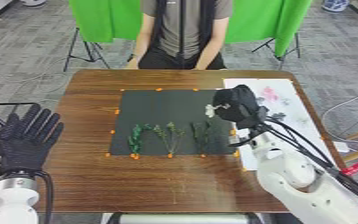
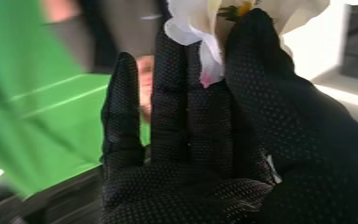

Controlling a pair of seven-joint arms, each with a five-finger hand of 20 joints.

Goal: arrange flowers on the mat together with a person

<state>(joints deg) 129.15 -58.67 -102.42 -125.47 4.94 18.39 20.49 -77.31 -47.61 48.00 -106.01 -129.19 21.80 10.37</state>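
Floor (image 1: 24,75) beyond the fingers; table (image 1: 158,182) below the right ones, mat (image 1: 153,107) by their tips; left hand (image 1: 23,145) narrower; right hand (image 1: 236,106) wider, thumb and fingers pinching the white flower (image 2: 189,22). Best lowered softly near the sprigs (image 1: 135,141), then released without dragging

My head view looks forward and down past the tabletop (image 1: 158,185); my right wrist view looks closely along my robot hand (image 1: 236,105); 2 views share green cloth (image 1: 104,20).
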